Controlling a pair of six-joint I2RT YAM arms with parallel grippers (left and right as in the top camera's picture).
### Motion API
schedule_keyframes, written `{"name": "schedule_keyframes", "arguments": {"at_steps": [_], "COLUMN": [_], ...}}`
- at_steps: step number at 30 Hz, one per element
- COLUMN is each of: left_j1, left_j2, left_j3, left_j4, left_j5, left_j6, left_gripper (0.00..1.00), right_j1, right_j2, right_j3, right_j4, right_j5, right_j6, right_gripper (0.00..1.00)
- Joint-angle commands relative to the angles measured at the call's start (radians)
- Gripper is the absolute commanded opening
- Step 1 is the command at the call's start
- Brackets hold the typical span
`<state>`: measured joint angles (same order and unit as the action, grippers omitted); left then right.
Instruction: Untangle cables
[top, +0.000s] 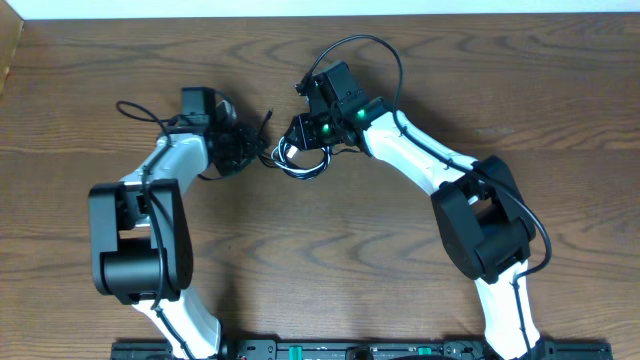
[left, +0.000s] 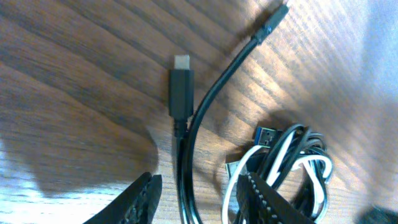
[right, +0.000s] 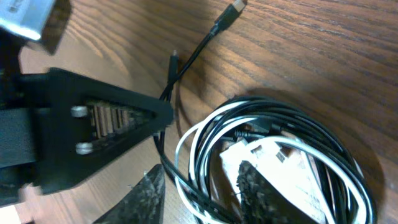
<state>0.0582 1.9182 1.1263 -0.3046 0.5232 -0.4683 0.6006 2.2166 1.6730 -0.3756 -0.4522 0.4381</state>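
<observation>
The left gripper (left: 199, 204) was seen partly open, its jaws set either side of the thin black cable (left: 181, 93) without being closed on it. The right gripper (right: 202, 193) was likewise held partly open, with strands of the thinner white cable (right: 178, 149) between its jaws. Both cables were coiled together on the brown wooden table (top: 320, 260) between the grippers. The fingertips were inside the frame, but contact could not be judged

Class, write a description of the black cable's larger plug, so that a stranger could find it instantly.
Start at the wooden table and find the coil of black and white cables near its middle. Two black ends stick out of it. The plug is the blockier one, with a pale metal tip; its neighbour is slimmer.
</observation>
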Motion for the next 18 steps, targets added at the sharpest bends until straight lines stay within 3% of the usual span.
{"name": "schedule_keyframes", "arguments": {"at_steps": [1, 7, 18], "left_j1": [0.035, 0.008, -0.025], "left_j2": [0.006, 0.008, 0.056], "left_j3": [0.004, -0.013, -0.016], "left_j4": [-0.018, -0.034, -0.023], "left_j5": [0.098, 0.097, 0.093], "left_j6": [0.031, 0.031, 0.030], "left_gripper": [0.46, 0.46, 0.44], "right_j1": [-0.001, -0.006, -0.006], "right_j2": [0.055, 0.111, 0.140], "right_j3": [0.008, 0.008, 0.008], "right_j4": [0.023, 0.103, 0.124], "right_j5": [-0.024, -0.060, -0.081], "right_j6": [0.024, 0.110, 0.135], "right_gripper": [0.38, 0.39, 0.38]}}
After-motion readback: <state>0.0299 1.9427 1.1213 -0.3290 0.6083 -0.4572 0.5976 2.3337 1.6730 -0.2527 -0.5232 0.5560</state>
